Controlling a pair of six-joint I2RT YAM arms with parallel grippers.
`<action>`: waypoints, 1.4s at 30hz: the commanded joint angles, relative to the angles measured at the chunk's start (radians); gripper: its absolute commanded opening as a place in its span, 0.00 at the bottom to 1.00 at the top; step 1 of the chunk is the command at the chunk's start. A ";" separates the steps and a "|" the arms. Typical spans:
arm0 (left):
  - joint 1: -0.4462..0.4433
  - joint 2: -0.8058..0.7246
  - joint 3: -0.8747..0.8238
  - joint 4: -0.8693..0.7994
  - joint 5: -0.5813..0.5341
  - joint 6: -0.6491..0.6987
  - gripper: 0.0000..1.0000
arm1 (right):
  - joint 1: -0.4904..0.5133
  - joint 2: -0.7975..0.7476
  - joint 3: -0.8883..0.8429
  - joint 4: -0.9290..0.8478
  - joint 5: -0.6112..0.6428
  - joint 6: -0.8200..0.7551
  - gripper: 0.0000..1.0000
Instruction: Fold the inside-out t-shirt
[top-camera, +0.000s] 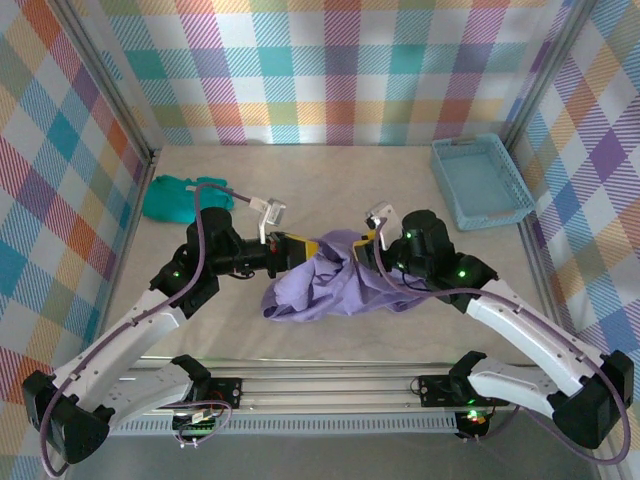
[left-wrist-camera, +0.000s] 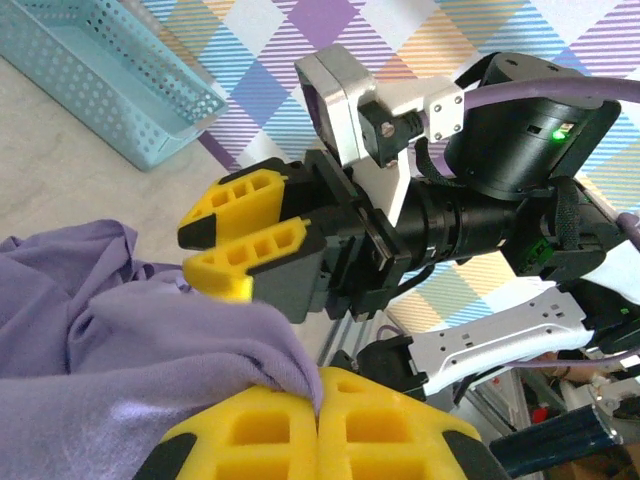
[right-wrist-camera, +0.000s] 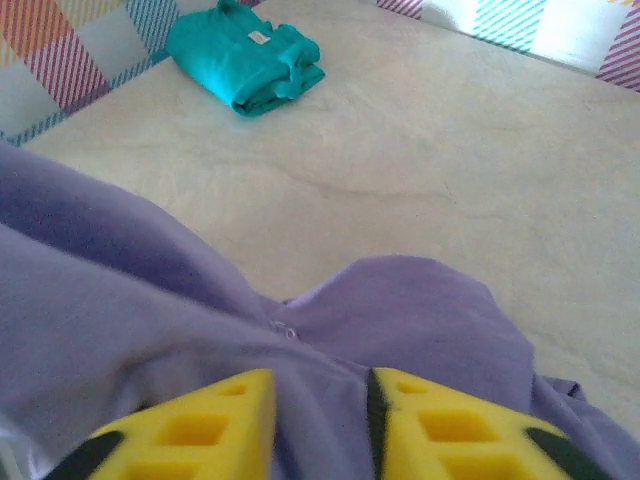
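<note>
The lavender t-shirt (top-camera: 330, 285) hangs bunched above the middle of the table, between the two arms. My left gripper (top-camera: 300, 250) holds its left upper edge. In the left wrist view the yellow fingers (left-wrist-camera: 320, 405) are pressed together with a thin fold of the purple cloth (left-wrist-camera: 120, 340) pinched between them. My right gripper (top-camera: 368, 243) is at the shirt's top right, facing the left one and close to it (left-wrist-camera: 225, 250). Its jaws (right-wrist-camera: 320, 385) are partly open and opening, with no fold of the shirt (right-wrist-camera: 150, 320) gripped between the pads.
A folded teal-green garment (top-camera: 178, 198) (right-wrist-camera: 245, 60) lies at the back left of the table. A light blue perforated basket (top-camera: 480, 180) (left-wrist-camera: 90, 75) stands at the back right. Plaid walls enclose the table on three sides.
</note>
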 joint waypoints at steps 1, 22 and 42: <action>0.006 -0.005 0.013 0.004 0.009 0.047 0.00 | 0.008 -0.086 -0.038 -0.035 -0.083 -0.051 0.40; 0.006 0.032 0.043 -0.060 -0.001 0.093 0.00 | 0.105 0.075 0.019 0.060 -0.074 -0.066 0.57; 0.006 -0.001 0.039 -0.105 -0.123 0.114 0.00 | 0.104 0.227 0.058 0.150 -0.218 0.048 0.18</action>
